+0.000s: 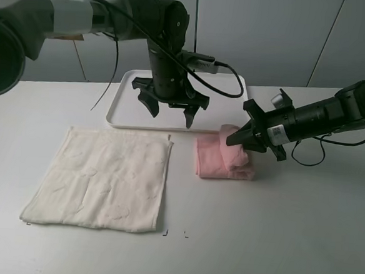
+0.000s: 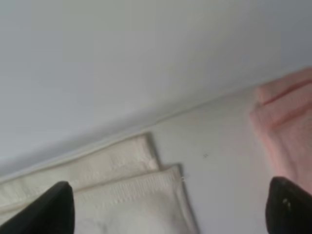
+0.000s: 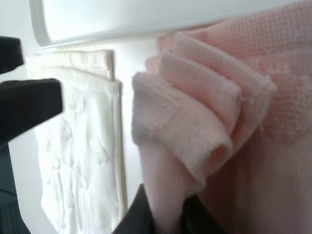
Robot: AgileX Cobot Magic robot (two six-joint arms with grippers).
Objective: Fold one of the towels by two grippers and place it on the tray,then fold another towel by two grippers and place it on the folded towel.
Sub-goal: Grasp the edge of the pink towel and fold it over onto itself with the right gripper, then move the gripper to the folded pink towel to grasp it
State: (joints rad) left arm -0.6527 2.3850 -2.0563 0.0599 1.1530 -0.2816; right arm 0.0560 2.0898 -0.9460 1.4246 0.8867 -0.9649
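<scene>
Nearest my overhead camera, the cream towel (image 1: 101,178) is lying spread flat on the table (image 1: 288,245), one layer of cloth showing over another at its far right corner. At about 3 o'clock from it, with a strip of bare table between, the pink towel (image 1: 222,158) is sitting folded into a thick, narrow bundle. It is resting on the table, just off the near right corner of the tray (image 1: 125,101), and the tray itself is lying at 1 to 2 o'clock from the cream towel. I am seeing the left gripper (image 1: 171,117) hanging over the tray's near rim with its jaws spread wide and nothing between them; its wrist view is looking down past both fingertips at the corners of the two towels. The right gripper (image 1: 235,139) is reaching in from 3 o'clock, and its jaws are pinching a raised fold at the pink towel's right end. On the right wrist camera I am watching pink cloth squeezed between the two dark fingers (image 3: 141,214), with several layers bulging up beyond them.
</scene>
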